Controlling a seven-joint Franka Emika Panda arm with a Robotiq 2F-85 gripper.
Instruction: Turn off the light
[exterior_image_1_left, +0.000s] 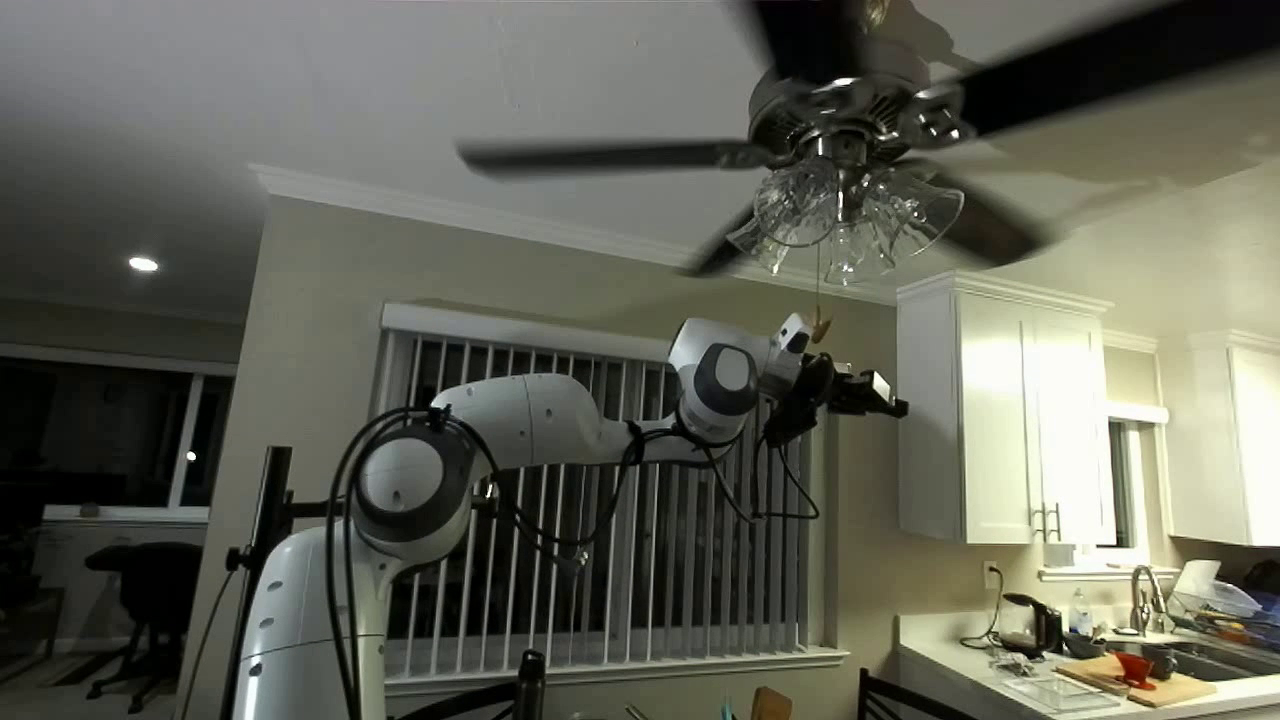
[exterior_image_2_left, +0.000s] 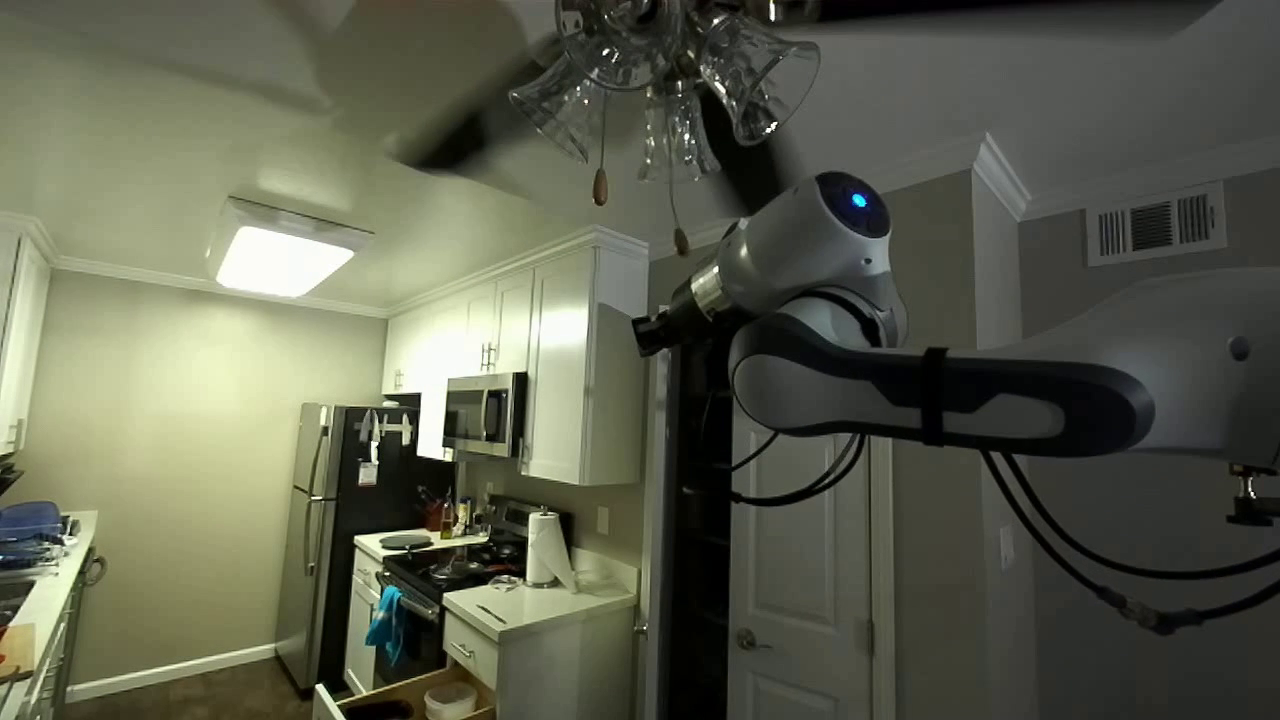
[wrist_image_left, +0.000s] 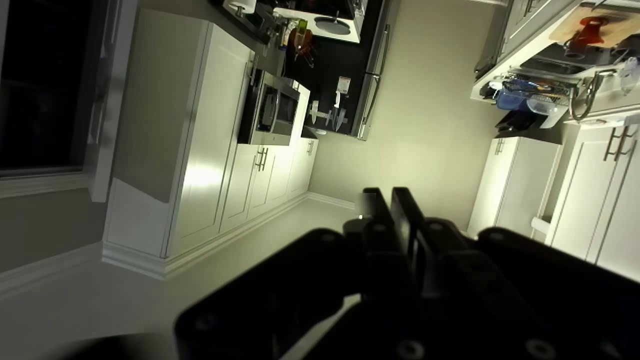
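Observation:
The light is a cluster of clear-looking bell glass shades under the ceiling fan hub; it also shows in an exterior view. Its shades show no glow. Two thin pull chains with wooden ends, a higher pull and a lower pull, hang below it. A pull shows just above the wrist. My gripper is below the shades and points toward the kitchen; it also shows in an exterior view, below the pulls and apart from them. In the wrist view the fingers have a narrow gap with nothing between them.
Dark fan blades are blurred above the arm. White cabinets stand beyond the gripper. A square ceiling lamp glows in the kitchen, and a small recessed spot glows. A window with blinds is behind the arm.

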